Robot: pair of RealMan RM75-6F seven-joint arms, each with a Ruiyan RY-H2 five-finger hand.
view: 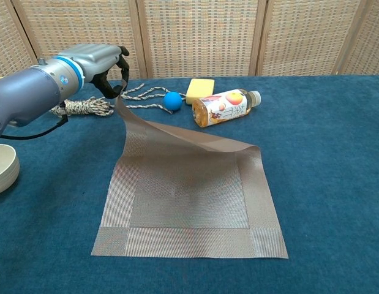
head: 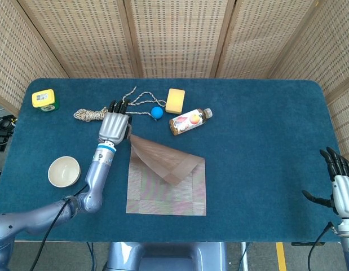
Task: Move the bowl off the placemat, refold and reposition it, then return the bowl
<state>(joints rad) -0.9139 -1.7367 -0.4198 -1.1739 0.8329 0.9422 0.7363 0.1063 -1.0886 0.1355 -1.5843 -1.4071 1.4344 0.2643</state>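
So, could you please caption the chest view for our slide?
Left hand lifts the placemat by its far corner; bowl set aside.

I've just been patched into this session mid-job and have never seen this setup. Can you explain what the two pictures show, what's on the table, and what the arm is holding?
This is a robot with two arms, each ending in a mechanical hand. One picture looks down from its head; the other looks forward from its chest, lower and closer.

The left hand pinches a far corner of the woven placemat and holds it lifted, so that part of the mat hangs folded over the rest. The right hand sits idle at the table's right edge, fingers apart, holding nothing.

On the blue table: a cream bowl, off the mat to its left; a coiled rope; a small blue ball; a yellow sponge; a juice bottle lying on its side; and a yellow tape measure at the far left corner.
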